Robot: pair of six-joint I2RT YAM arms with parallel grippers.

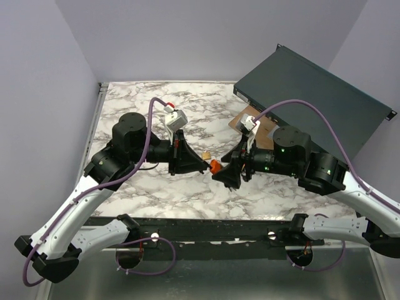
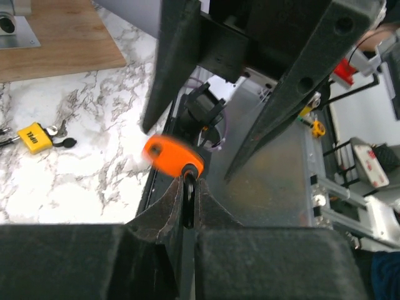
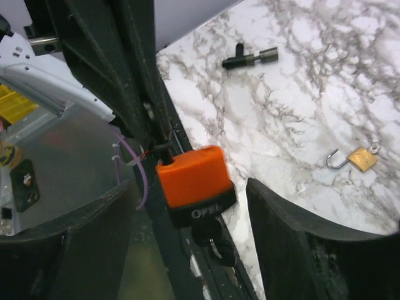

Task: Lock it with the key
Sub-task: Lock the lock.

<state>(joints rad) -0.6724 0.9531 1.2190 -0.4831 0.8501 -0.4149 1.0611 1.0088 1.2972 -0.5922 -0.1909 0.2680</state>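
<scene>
From my station I see both arms meeting over the near half of the desk (image 1: 156, 187), about midway between its left and right edges. The orange padlock (image 3: 190, 178) hangs in the air there, off the marble, between the two grippers.

The left gripper (image 2: 189, 190) is clenched on the thin dark metal at the top of the padlock, fingers pressed tight together with the orange body just past their tips. In the left wrist view the body is blurred.

The right gripper (image 3: 189, 183) is released. Its fingers stand on either side of the padlock with a gap on each side, touching nothing. Something dark sits under the padlock's black base (image 3: 215, 244); it looks like a key, but I cannot tell for sure.

On the marble lie a small brass padlock (image 3: 359, 157) with its shackle swung open, a black-handled key (image 3: 250, 58), and a yellow padlock (image 2: 34, 137) with keys beside it. The yellow one lies near a wooden board (image 2: 62, 37). A dark flat box (image 1: 312, 94) lies at the far right corner.
</scene>
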